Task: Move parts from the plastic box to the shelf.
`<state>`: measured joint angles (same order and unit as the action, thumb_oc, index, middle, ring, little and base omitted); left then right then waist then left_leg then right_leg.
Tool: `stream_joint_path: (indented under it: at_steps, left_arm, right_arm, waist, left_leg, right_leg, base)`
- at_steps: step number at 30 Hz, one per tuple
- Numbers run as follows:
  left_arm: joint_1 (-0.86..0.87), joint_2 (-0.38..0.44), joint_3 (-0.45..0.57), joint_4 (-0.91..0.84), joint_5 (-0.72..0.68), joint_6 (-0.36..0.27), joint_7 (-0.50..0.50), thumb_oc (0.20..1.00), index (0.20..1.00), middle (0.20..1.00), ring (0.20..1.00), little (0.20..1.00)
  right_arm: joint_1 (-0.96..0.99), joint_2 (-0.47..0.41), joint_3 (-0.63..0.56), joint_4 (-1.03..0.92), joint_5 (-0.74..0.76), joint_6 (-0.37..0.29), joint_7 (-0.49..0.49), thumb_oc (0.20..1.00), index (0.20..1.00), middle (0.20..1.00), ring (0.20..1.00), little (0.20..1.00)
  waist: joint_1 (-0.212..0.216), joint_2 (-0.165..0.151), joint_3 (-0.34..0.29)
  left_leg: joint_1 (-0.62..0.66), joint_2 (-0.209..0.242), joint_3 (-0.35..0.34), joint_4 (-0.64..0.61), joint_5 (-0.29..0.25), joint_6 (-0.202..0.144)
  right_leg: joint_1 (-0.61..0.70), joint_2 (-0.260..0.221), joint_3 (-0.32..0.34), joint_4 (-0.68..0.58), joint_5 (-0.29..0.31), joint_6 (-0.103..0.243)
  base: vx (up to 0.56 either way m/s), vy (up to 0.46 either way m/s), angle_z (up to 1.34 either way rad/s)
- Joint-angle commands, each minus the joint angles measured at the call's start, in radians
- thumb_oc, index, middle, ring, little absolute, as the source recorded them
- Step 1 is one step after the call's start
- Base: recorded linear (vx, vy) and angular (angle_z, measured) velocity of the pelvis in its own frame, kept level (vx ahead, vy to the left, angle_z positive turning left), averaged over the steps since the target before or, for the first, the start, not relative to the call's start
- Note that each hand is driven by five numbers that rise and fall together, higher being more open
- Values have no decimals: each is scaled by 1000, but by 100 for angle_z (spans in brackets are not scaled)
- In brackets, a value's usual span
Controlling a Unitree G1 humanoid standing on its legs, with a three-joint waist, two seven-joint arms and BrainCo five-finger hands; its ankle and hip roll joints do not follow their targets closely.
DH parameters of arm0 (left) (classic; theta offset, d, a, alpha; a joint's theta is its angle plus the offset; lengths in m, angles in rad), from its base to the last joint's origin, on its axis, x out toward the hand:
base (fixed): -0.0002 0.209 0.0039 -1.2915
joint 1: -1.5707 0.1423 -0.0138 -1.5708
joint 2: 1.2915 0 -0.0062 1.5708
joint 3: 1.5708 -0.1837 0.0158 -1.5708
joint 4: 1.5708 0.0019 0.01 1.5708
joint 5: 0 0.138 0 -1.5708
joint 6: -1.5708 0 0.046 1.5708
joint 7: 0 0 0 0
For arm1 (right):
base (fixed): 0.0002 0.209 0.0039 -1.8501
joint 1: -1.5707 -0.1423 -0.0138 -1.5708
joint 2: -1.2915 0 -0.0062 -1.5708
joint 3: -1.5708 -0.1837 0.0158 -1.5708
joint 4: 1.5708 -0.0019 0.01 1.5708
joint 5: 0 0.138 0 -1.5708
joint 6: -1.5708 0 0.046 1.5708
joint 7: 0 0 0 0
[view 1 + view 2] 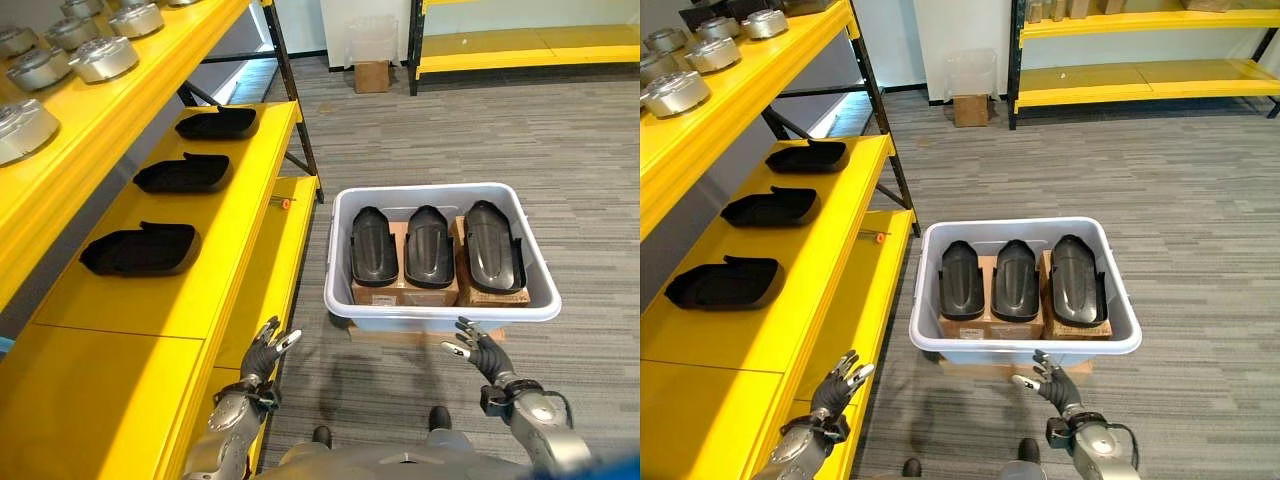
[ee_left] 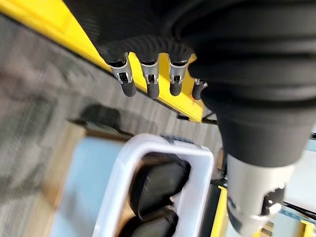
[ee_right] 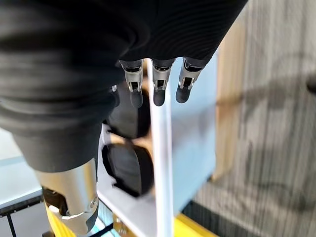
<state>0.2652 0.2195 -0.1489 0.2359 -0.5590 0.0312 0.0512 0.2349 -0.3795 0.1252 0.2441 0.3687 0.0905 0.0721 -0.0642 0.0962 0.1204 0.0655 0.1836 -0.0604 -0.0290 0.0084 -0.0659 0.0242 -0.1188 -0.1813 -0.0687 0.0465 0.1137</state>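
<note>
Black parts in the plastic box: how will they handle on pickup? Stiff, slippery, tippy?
The black parts look like rigid moulded shells, probably light. Their glossy curved backs may slip. They lie flat on cardboard boxes inside the plastic box, so probably not tippy.

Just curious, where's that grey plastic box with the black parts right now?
The plastic box sits on a cardboard box on the floor right of the yellow shelf, just ahead of the right hand.

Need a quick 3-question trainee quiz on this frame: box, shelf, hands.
1. How many black parts lie in the plastic box?
2. True or false: the right hand is holding a part.
3. The black parts already on the yellow shelf number: A) one B) three C) five

Key: 1. Three, side by side on cardboard boxes. 2. False; it is open, near the box's front rim, as is the left hand by the shelf. 3. B.
</note>
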Motion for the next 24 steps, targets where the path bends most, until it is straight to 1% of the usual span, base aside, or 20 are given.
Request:
stream_joint_path:
  at_steps: [1,2,3,5,8,11,13,14,20,24]
  left_arm:
    - [-34,87,39,-50,-6,-46,13,1000,1000,1000,1000,1000]
    - [-33,85,40,-51,-7,-46,12,1000,1000,1000,1000,1000]
    - [-33,84,40,-51,-7,-45,12,1000,1000,1000,1000,1000]
    - [-28,79,36,-51,-14,-50,8,1000,1000,1000,1000,1000]
    - [-18,74,42,-56,-25,-54,9,1000,1000,1000,1000,1000]
    - [-7,67,50,-61,-34,-59,10,1000,1000,1000,1000,1000]
    - [-4,62,64,-69,-45,-72,21,1000,1000,1000,1000,1000]
    - [-4,62,64,-69,-45,-72,21,1000,1000,1000,1000,1000]
    - [-44,61,89,-79,-57,-114,58,1000,1000,1000,1000,1000]
    - [-84,61,92,-68,-64,-132,81,1000,1000,1000,1000,1000]
  right_arm:
    - [-4,27,2,-83,20,-50,-14,1000,1000,1000,1000,1000]
    - [-5,23,0,-88,23,-50,-16,1000,1000,1000,1000,1000]
    - [-5,23,0,-88,23,-50,-16,1000,1000,1000,1000,1000]
    - [-5,13,-6,-90,30,-56,-20,1000,1000,1000,1000,1000]
    - [-8,3,-20,-101,29,-66,-33,1000,1000,1000,1000,1000]
    - [-7,-6,-34,-118,19,-73,-43,1000,1000,1000,1000,1000]
    - [-22,-15,-53,-144,11,-94,-63,1000,1000,1000,1000,1000]
    - [-22,-15,-53,-145,11,-94,-63,1000,1000,1000,1000,1000]
    - [-125,-41,-72,-189,-38,-144,-127,1000,1000,1000,1000,1000]
    - [-173,-45,-61,-198,-37,-152,-150,1000,1000,1000,1000,1000]
  waist:
    - [3,-61,23]
    - [1,-55,26]
    - [1,-55,26]
    - [-3,-43,32]
    - [-7,-33,38]
    - [-8,-27,42]
    - [-12,-21,60]
    - [-11,-21,60]
    - [-11,-13,119]
    - [-11,-6,144]
  left_leg:
    - [16,-11,31,12,-13,-50]
    - [19,1,36,4,6,-57]
    - [19,1,36,3,6,-57]
    - [17,20,48,-6,36,-66]
    - [19,28,59,-17,52,-72]
    - [19,32,70,-21,54,-73]
    - [12,32,85,-33,53,-72]
    - [12,32,86,-33,53,-72]
    - [-44,28,131,-52,52,-71]
    - [-67,20,151,-58,50,-69]
  right_leg:
    - [-16,-87,-38,121,-65,44]
    - [-19,-79,-43,129,-73,39]
    - [-19,-79,-43,130,-74,39]
    - [-22,-68,-54,138,-88,31]
    - [-30,-63,-60,142,-92,29]
    - [-39,-61,-55,142,-91,28]
    - [-67,-63,-48,146,-85,32]
    - [-69,-63,-46,147,-85,32]
    - [-195,-79,-4,168,-54,46]
    - [-252,-83,25,192,-50,47]
  base:
    - [30,-190,6]
    - [21,-125,4]
    - [27,-134,5]
    - [25,-113,9]
    - [32,-53,8]
    - [17,-12,-1]
    - [-4,4,-5]
    - [-43,12,-12]
    - [-95,35,-21]
    - [-48,26,-17]
